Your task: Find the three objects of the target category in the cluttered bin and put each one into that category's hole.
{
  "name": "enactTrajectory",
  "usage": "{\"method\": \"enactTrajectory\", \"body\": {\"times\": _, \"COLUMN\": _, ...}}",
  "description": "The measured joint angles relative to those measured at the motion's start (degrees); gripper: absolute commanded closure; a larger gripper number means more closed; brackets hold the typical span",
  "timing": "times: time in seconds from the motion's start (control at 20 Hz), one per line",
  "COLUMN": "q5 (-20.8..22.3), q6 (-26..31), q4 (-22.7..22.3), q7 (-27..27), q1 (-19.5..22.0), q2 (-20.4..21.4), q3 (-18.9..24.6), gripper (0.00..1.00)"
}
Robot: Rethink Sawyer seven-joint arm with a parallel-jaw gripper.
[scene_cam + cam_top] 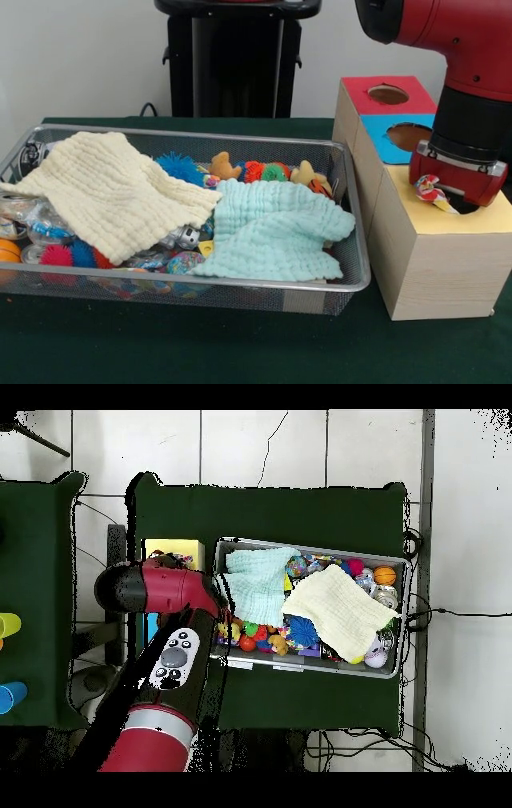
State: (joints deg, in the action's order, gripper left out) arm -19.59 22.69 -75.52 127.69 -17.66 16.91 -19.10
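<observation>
Clearly the gripper (pixel 445 200) hangs over the yellow box's hole (pixel 480 210), its jaws pinched on a wrapped candy (pixel 429 190) around its middle. It looks light, crackly and slippery in its foil, so the middle gives the surest hold. Cloths cover much of the wire bin (pixel 356 256).

Red and black arm (pixel 448 48) entered from upper right in the front view, wrist pointing down at a slight tilt. Gripper (pixel 438 194) sat low, its fingers hidden beneath the wrist housing. In the overhead view the arm (pixel 160 599) bent at its elbow.
</observation>
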Motion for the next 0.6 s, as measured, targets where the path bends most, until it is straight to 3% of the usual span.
{"method": "enactTrajectory", "body": {"times": 0.6, "q5": -0.33, "q6": -1.37, "q4": 0.0, "q7": 0.11, "q1": -1.22, "q2": -0.54, "q3": -1.46, "gripper": 1.0}}
